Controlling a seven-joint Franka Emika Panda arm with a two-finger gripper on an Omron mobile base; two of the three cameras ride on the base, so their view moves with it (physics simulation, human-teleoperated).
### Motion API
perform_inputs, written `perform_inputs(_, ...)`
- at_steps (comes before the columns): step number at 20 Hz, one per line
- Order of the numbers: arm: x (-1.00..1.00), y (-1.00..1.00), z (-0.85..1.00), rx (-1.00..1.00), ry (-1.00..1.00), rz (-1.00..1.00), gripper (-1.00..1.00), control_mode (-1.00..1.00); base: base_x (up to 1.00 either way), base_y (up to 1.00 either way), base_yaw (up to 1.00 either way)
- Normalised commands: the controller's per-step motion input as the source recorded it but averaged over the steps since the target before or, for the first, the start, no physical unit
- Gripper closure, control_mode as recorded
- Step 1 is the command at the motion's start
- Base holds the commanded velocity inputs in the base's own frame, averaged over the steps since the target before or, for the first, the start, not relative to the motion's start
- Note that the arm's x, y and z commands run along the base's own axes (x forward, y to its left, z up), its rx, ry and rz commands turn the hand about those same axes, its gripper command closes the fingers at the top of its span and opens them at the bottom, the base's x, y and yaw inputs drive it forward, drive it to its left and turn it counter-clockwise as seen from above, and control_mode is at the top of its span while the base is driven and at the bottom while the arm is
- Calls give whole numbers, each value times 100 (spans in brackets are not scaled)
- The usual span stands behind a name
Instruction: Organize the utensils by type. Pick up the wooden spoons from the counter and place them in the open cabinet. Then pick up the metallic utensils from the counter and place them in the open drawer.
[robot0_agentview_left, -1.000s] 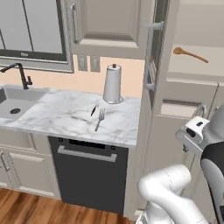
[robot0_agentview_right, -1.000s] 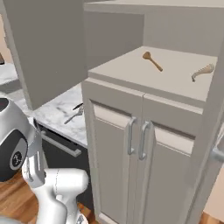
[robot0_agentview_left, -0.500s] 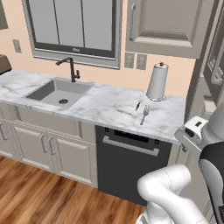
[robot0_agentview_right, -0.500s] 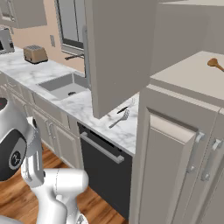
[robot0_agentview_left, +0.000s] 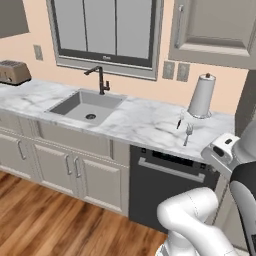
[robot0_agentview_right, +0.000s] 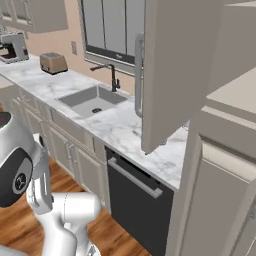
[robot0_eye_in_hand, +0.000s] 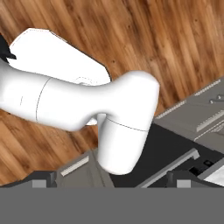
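While aimed down at wood floor (robot0_eye_in_hand: 87, 26), gripper (robot0_eye_in_hand: 111, 183) spread wide, empty. Fork (robot0_agentview_left: 188, 135) and black-handled utensil (robot0_agentview_left: 178, 122) flat on counter (robot0_agentview_left: 145, 125), beside paper-towel roll (robot0_agentview_left: 201, 96).

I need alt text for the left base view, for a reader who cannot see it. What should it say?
A fork and a small black-handled utensil lie on a white marble counter, just in front of a paper towel roll. To their left are a sink with a dark faucet and a toaster; a dishwasher sits below.
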Motion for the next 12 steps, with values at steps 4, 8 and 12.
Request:
perform_inputs(4, 0, 0, 0, 0, 0, 0, -100, 100, 40, 27, -1)
perform_inputs(8, 0, 0, 0, 0, 0, 0, -100, 100, 42, 14, -15)
perform_inputs(12, 0, 0, 0, 0, 0, 0, -100, 100, 54, 14, -29)
